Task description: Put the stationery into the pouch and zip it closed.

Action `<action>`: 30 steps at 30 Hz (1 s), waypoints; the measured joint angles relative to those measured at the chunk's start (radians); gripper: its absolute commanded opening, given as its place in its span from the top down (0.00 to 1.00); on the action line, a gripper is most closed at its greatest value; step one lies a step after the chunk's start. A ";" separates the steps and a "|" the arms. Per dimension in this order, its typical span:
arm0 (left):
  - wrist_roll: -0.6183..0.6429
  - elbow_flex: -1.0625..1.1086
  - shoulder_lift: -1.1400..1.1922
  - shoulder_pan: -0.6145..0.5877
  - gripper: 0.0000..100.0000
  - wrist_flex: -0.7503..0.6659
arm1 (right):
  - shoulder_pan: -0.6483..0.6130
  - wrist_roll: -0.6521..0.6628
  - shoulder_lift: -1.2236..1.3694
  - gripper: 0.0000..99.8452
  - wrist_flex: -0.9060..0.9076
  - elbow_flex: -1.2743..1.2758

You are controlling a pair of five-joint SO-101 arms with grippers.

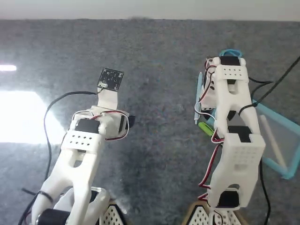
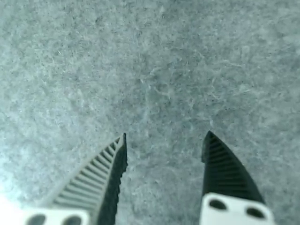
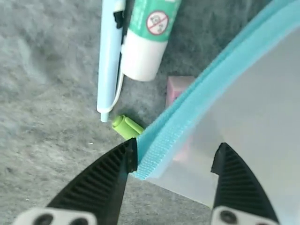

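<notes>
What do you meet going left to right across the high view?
Left arm → pen → right arm → pouch.

My right gripper has black ribbed fingers; my left gripper is dark and ribbed too; the pouch is frosted clear, edged in turquoise weave; the pen pale blue; the glue stick white with green label; the eraser pink; the marker lime green; the table mottled grey felt.
</notes>
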 measured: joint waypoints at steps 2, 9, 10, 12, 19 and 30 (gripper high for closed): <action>0.000 0.000 0.000 0.000 0.75 0.000 | 0.000 0.000 0.014 0.74 0.000 -0.006; 0.000 0.000 0.000 0.000 0.75 0.000 | -0.002 0.003 0.020 0.74 0.014 -0.008; 0.000 0.000 0.000 0.000 0.75 0.000 | -0.002 0.003 0.020 0.74 0.020 -0.011; 0.000 0.000 0.000 0.000 0.75 0.000 | -0.002 0.003 0.020 0.74 0.035 -0.014; 0.000 0.000 0.000 0.000 0.75 0.000 | -0.043 0.003 0.021 0.74 0.069 -0.012; 0.000 0.000 0.000 0.000 0.75 0.000 | -0.054 0.035 0.023 0.74 0.089 -0.012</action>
